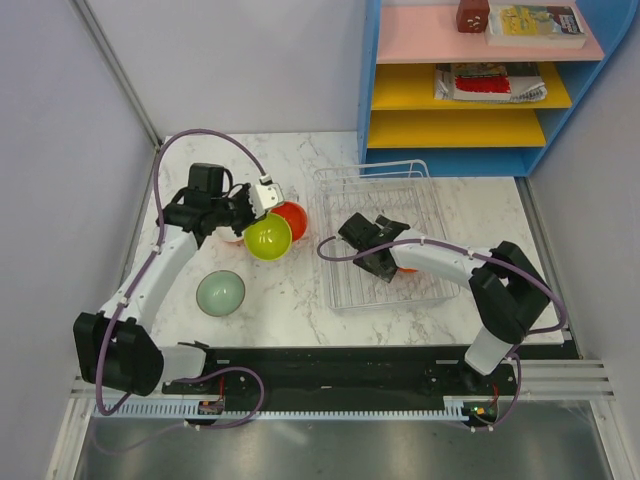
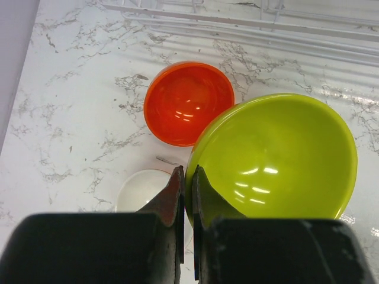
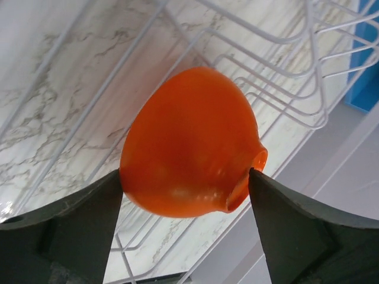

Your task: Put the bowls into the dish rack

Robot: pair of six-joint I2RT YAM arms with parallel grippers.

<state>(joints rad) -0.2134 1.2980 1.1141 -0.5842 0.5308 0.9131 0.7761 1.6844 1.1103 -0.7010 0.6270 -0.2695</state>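
Left arm [image 1: 160,265]: stretched, left fingers [image 2: 169,201] pinching yellow-green bowl [image 2: 278,160]
Right arm [image 1: 440,255]: over dish rack [image 1: 440,215], right fingers [image 3: 83,225] releasing orange bowl [image 3: 189,142]
Hidden: we barely see white bowl [image 2: 139,189]

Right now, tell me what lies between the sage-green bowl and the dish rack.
Nothing but bare marble tabletop lies between the sage-green bowl and the dish rack, as the top view shows.

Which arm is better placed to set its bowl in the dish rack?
Right. Its fingers are releasing an orange bowl in the dish rack; the left fingers hold a yellow-green bowl outside it.
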